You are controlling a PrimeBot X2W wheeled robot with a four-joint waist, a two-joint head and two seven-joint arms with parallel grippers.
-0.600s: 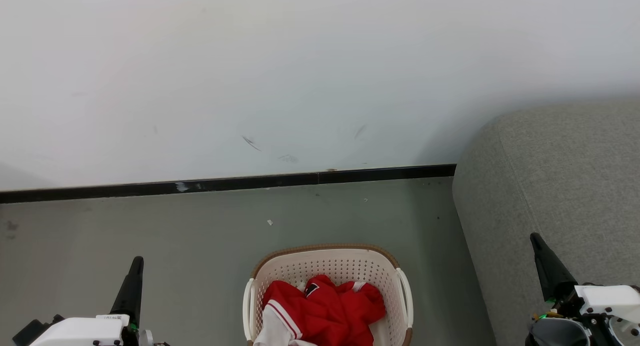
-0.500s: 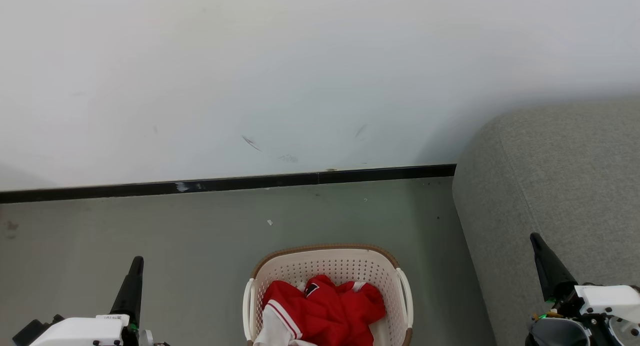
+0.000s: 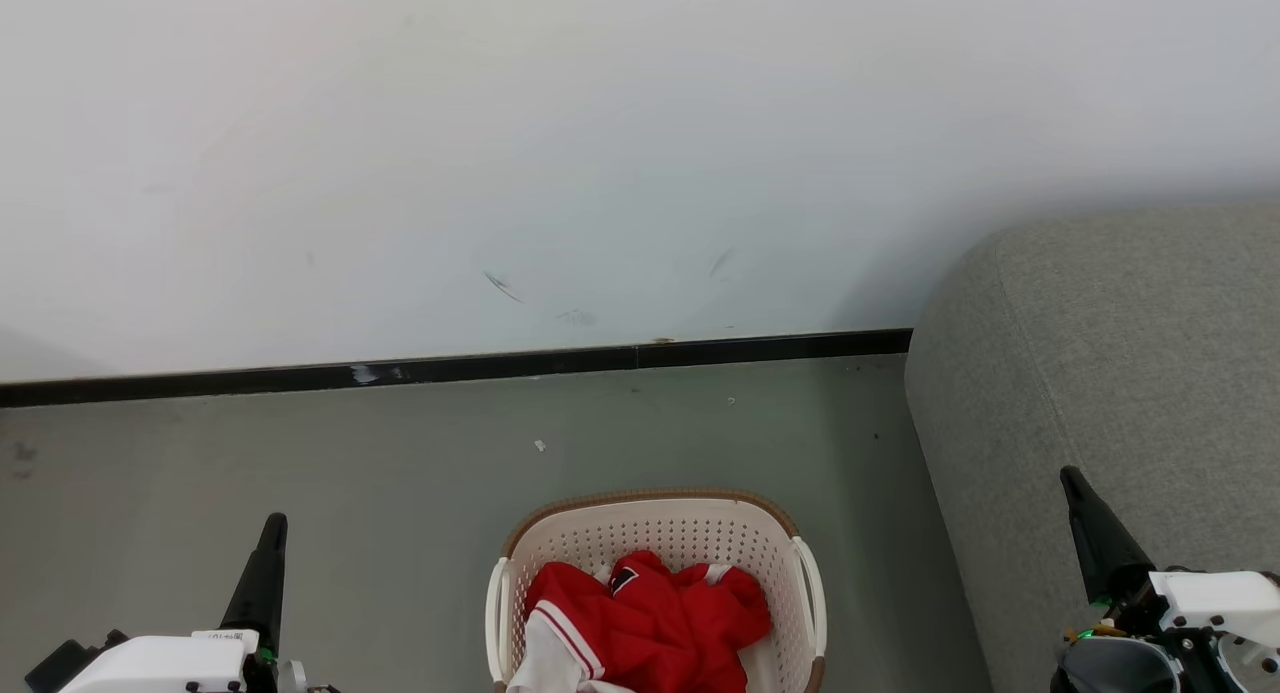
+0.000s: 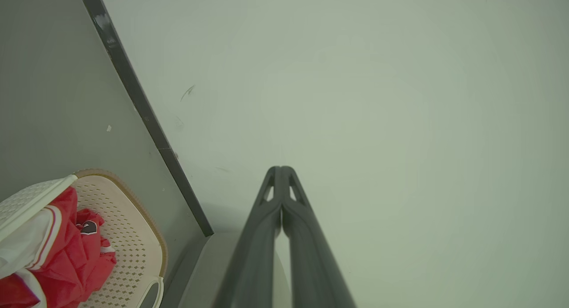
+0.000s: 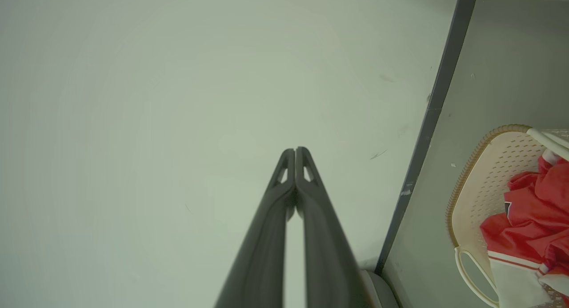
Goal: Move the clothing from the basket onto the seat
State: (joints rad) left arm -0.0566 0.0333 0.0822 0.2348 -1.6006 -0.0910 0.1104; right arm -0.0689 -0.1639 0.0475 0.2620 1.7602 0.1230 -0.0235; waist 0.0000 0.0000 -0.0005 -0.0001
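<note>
Both left gripper [image 3: 275, 525] and right gripper [image 3: 1070, 478] pinched together, empty; diving in like that might shove clothes [image 3: 650, 618], tip basket [image 3: 650, 495].

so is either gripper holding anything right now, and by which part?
Nothing is held. The left gripper and the right gripper are both shut on air, fingertips together. The clothing lies in the basket, with neither gripper touching it.

Bottom edge cuts off basket [image 3: 690, 530] and clothing [image 3: 660, 623].
</note>
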